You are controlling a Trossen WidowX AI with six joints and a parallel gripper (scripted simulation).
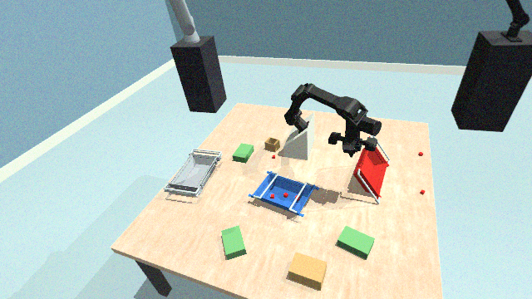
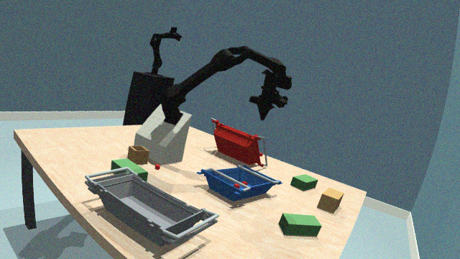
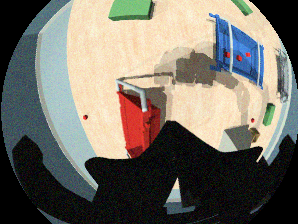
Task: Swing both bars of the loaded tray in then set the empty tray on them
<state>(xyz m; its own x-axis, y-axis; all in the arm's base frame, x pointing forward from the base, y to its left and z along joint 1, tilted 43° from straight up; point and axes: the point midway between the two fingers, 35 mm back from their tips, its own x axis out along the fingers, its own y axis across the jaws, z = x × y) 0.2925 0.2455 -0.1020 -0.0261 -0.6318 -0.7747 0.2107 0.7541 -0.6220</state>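
Note:
The blue tray [image 1: 288,187] [image 2: 223,188] [image 3: 222,37] stands upright, with red blocks [image 1: 285,194] [image 2: 236,185] [image 3: 239,58] inside. One bar [image 1: 298,197] [image 3: 231,45] and the other bar [image 1: 266,185] [image 3: 260,60] both lie across its top. The empty red tray [image 1: 371,172] [image 2: 235,144] [image 3: 135,120] is tipped up on its long side; a wire bar [image 1: 367,187] [image 2: 265,145] [image 3: 132,86] shows at its end. My gripper [image 1: 352,154] [image 2: 263,119] [image 3: 170,124] is shut and empty, in the air above the red tray's side of the table, touching neither tray.
A larger grey tray [image 1: 193,172] [image 2: 122,208] stands at the table's far side from the red one. Green boxes [image 1: 356,242] [image 2: 300,224], an orange box [image 1: 307,270] [image 2: 330,199] and a small brown open box [image 1: 272,144] [image 2: 138,155] stand around. Loose red cubes [image 1: 421,154] [image 3: 85,117] lie about.

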